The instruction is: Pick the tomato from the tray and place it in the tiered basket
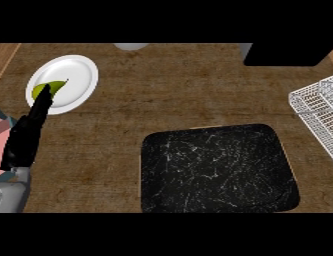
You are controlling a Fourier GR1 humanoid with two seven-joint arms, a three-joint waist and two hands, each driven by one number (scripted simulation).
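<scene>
No tomato anywhere I can see; tray (221, 170) at bottom centre is bare, basket (328, 117) sits at the right edge; my left hand (27, 132) rests at left, fingers (43, 100) straight over the plate (69, 82); right hand's out of frame; I'd check the basket before grabbing.

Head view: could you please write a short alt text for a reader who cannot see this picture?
Looking down at a brown counter, the robot's left hand stretches with straight fingers toward a white plate holding a green item. A black marbled tray lies in the middle with no tomato visible on it, and a white wire basket stands at the right edge.
</scene>
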